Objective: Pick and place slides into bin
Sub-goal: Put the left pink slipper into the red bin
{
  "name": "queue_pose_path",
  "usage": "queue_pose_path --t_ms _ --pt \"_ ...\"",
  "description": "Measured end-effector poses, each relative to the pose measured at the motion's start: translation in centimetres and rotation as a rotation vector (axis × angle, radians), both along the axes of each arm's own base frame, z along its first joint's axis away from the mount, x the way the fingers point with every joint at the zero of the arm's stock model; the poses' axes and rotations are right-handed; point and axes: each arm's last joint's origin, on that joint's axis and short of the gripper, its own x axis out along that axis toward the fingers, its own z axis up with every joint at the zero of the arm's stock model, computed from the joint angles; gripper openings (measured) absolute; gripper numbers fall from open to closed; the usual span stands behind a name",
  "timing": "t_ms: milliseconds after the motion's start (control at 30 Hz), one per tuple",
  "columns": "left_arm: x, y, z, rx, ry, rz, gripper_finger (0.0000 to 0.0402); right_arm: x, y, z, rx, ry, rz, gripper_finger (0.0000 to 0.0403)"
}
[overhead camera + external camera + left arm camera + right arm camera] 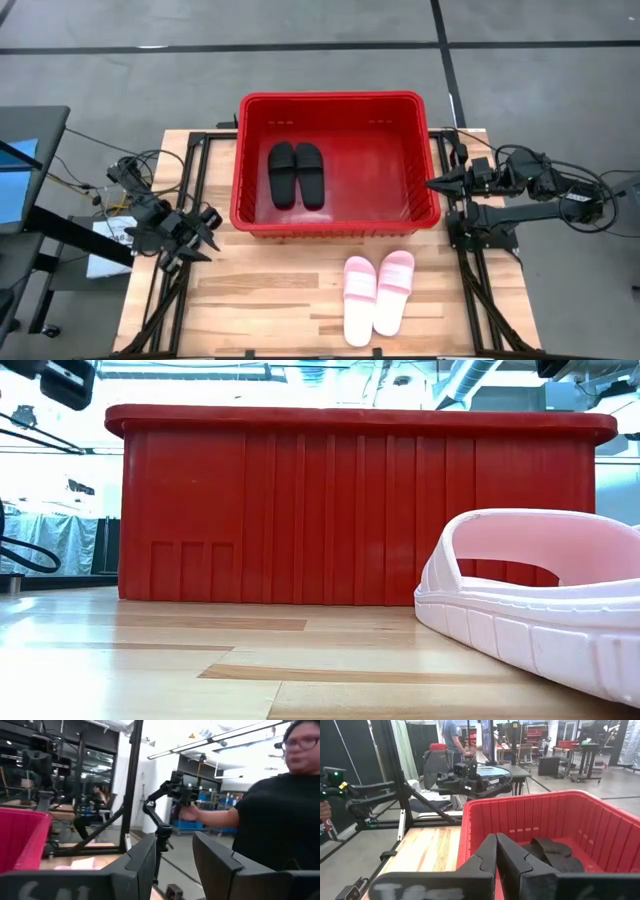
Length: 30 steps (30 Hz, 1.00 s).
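The red bin point(335, 160) stands on the far middle of the wooden table; in the low view its wall point(360, 510) fills the background. A black pair of slides point(296, 173) lies soles down on the bin's floor, in its left half, and also shows in the right wrist view point(555, 852). A pale pink pair point(378, 294) lies soles down on the table, just in front of the bin's right half; one pink slide point(540, 600) looms in the low view. My left gripper point(207, 238) hovers open at the table's left side. My right gripper point(432, 183) waits shut at the bin's right wall.
Black frame rails point(170, 290) run along the table's left and right sides point(480, 290). Bare wood point(260, 300) lies at the near left of the table. A person point(280, 810) stands in the room beyond the table.
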Motion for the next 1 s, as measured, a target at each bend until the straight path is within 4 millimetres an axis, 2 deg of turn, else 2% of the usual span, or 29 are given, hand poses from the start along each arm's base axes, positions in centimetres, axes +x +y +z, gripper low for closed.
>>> queue_pose_path --t_ms 300,433,600,733,900,1000 --pt "0.5 0.3 -1.3 0.081 0.032 0.233 0.0121 0.0 0.0 0.0 0.0 0.002 0.0 0.0" --pt "0.6 0.4 -1.5 0.083 0.059 0.275 0.0121 0.0 0.0 0.4 0.022 -0.042 -0.002 0.0" --pt "0.7 0.3 -1.8 0.029 0.119 0.249 0.0121 0.0 0.0 2.3 -0.073 -0.232 0.003 0.0" --pt "0.7 0.3 -2.0 -0.014 0.153 0.233 0.0121 0.0 0.3 4.0 -0.162 -0.318 0.06 0.0" --pt "0.8 0.2 -2.5 0.036 0.187 0.238 0.0121 0.6 0.8 6.3 -0.208 -0.231 0.129 0.0" --pt "0.8 0.1 -3.0 0.084 0.221 0.242 0.0121 1.2 1.4 7.4 -0.208 -0.118 0.199 0.0"
